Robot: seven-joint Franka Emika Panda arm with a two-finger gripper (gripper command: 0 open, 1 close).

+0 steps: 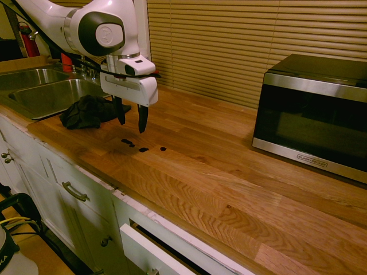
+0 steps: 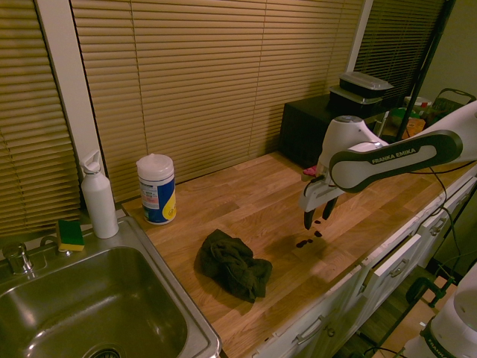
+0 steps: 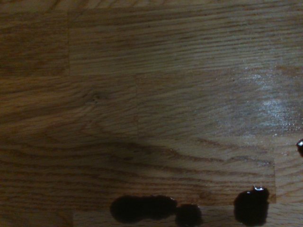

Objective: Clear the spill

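The spill (image 1: 141, 146) lies as small dark blotches on the counter (image 1: 241, 195), partly cut off in my wrist view. My gripper (image 1: 131, 121) hangs above it, fingers spread and empty. The black cloth (image 1: 86, 111) lies near the sink (image 1: 40, 91).

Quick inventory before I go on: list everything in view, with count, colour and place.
spill: several small blotches, dark, counter near front edge
cloth: one, black, crumpled between sink and spill
sink: one, steel, counter's end
wipes tub: one, white-blue-yellow, by blinds
bottle: one, white, behind sink
sponge: one, yellow-green, sink rim
microwave: one, black-silver, counter's far end
gripper: one, white with dark fingers, open, above spill
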